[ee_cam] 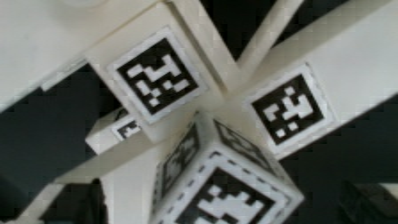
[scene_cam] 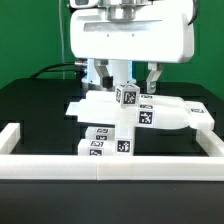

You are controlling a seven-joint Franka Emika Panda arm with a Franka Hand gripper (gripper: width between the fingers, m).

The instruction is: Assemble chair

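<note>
White chair parts (scene_cam: 125, 118) lie directly below the gripper (scene_cam: 128, 88), the cluster's long axis running across; jaws spread wide around the top cube (scene_cam: 127, 96).

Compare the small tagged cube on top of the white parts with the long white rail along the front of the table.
The tagged cube is small and blocky; the border rail is long and thin, spanning the exterior view.
The cube bears black-and-white square tags; the rail is plain.
The cube sits atop the clustered chair parts, just below the claw; the rail lies apart on the black table.
Both are white.
</note>
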